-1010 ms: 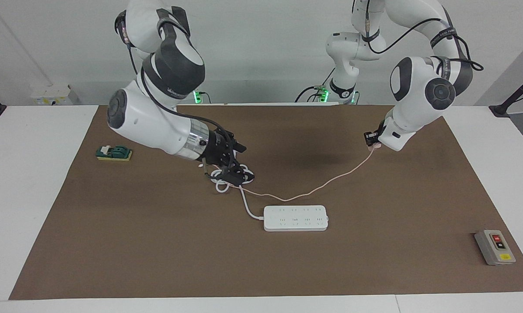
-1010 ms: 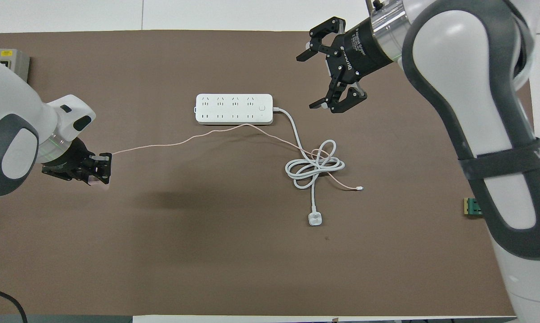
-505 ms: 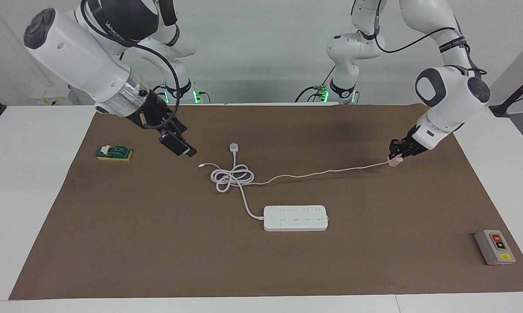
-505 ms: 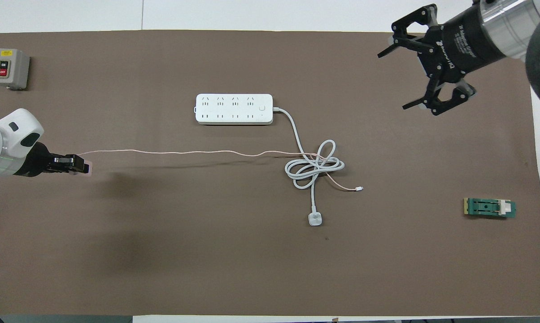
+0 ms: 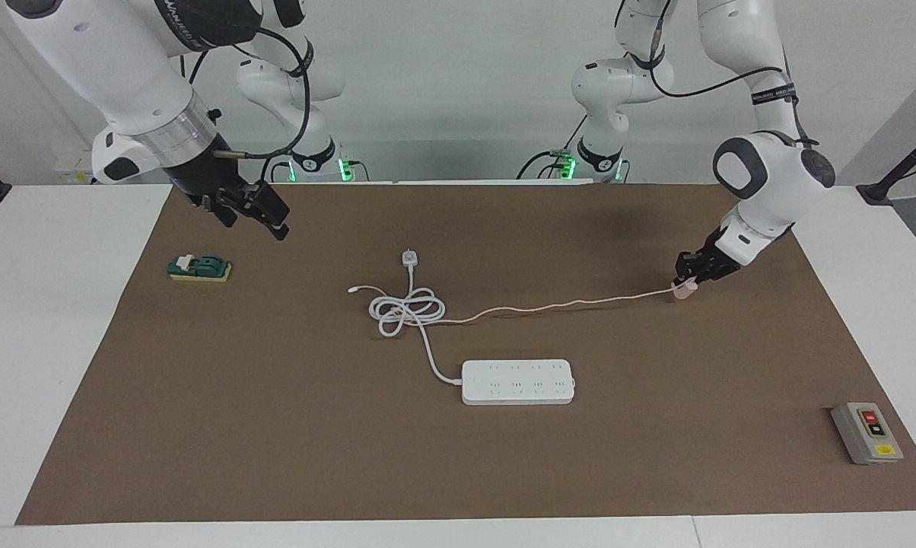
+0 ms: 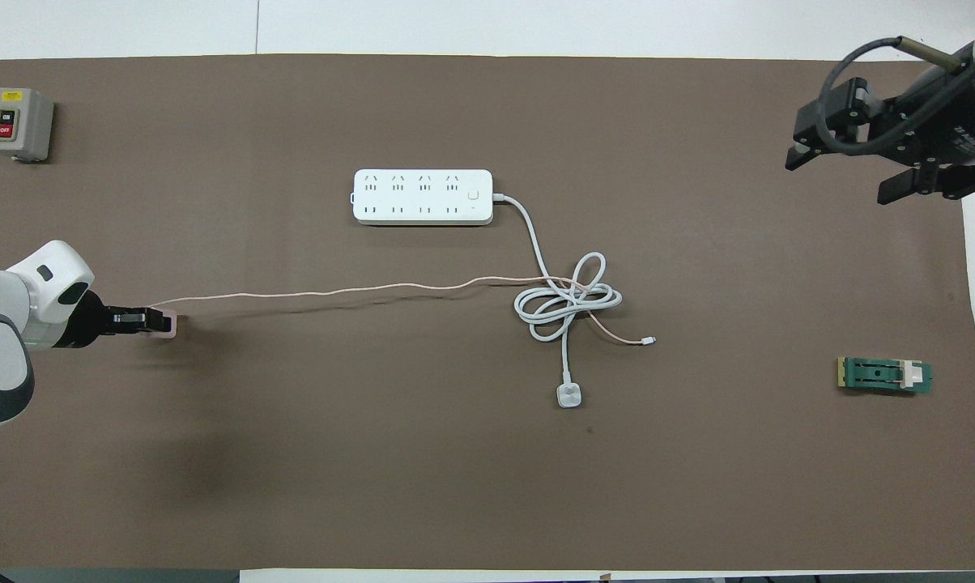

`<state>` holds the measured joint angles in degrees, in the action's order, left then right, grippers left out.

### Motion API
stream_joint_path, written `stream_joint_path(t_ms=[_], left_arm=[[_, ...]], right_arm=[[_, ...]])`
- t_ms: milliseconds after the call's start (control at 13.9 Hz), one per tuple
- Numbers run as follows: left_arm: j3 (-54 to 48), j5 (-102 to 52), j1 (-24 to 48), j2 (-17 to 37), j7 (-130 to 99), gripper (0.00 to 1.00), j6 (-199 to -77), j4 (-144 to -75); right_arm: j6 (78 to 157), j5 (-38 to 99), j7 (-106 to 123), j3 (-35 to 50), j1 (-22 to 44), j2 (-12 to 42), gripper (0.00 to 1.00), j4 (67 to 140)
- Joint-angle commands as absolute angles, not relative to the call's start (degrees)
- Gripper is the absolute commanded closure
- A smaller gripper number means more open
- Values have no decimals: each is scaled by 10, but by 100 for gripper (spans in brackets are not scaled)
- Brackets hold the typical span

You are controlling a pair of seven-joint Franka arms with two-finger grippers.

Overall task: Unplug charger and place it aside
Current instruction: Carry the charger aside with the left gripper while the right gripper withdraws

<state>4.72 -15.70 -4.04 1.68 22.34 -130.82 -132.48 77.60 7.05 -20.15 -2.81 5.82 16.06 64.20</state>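
Both views show the charger already free of the white power strip (image 5: 518,381). The left gripper (image 5: 688,278), low over the brown mat (image 5: 275,426) at the left arm's end of the surface, has its fingers (image 6: 143,320) pinched on the charger (image 5: 683,289), a small pale pink cube that sits at the fingertips and appears to touch or nearly touch the mat. From the fingers its thin pink cable (image 6: 358,288) trails away along the mat, passes the strip on the robots' side without touching it, crosses the coiled white cord (image 6: 568,298) and ends in a small connector (image 6: 652,341) beside that coil. The right gripper (image 5: 249,207) is raised over the mat's edge toward the right arm's end, waiting, holding nothing; its fingers are spread wide. A green block (image 5: 199,267) lies below and outward of it, and a grey switch box (image 5: 866,432) lies well away from the left fingers. By appearance the cube is light, rigid and smooth-sided, best gripped across two flat faces as here; the cable is limp and would drag or snag on the coil if the cube were pulled farther. Releasing where it is should suffice.
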Motion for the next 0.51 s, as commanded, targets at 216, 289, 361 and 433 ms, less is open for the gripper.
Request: stream_joint_path(t_ms=[216,289,361,433], left_arm=[[47,-76,-137,-9,287,0,-1294,-1347],[46,-62,-148,-6,292,0,-1261,-1322],[47,-59,-149,-4,294,0,-1227,-1298],[47,-59,-149,-4,294,0,-1200,-1279]], right_arm=[[796,-16,8,-23,47,82,0,744],[817,-17,30,-22,42,59,0,778],[839,-17,45,-22,37,35,0,820],[861,-17,52,-22,33,8,0,864]])
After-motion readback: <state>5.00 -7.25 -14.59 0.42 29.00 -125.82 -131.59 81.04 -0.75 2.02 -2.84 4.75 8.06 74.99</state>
